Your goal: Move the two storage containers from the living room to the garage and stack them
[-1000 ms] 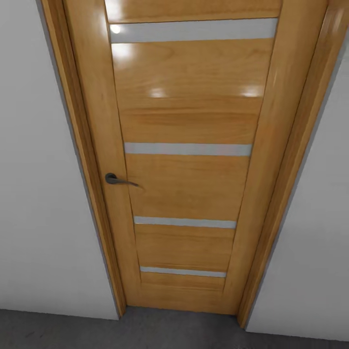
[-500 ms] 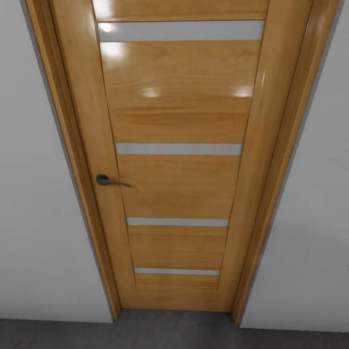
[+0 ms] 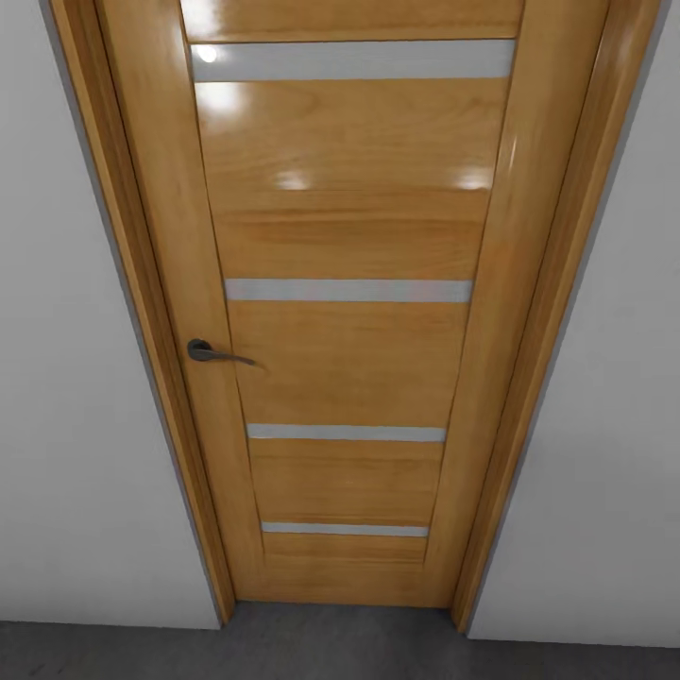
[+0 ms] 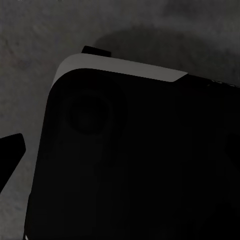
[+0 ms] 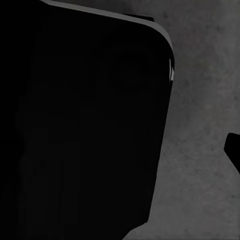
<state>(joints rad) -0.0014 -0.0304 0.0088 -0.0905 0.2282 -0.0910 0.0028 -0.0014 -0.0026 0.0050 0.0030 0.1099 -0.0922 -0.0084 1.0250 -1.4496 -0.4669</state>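
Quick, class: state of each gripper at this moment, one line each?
Left gripper: cannot be told; the left wrist view shows a dark robot body over grey floor.
Right gripper: cannot be told; the right wrist view is similar.

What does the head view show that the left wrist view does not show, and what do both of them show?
Head view alone: a closed wooden door with four pale horizontal strips, its dark lever handle, the wooden door frame, and grey-white walls on both sides.

Left wrist view alone: a large dark rounded body with a pale grey upper edge. It is too dark to identify with certainty.

Both views: the dark grey mottled floor.
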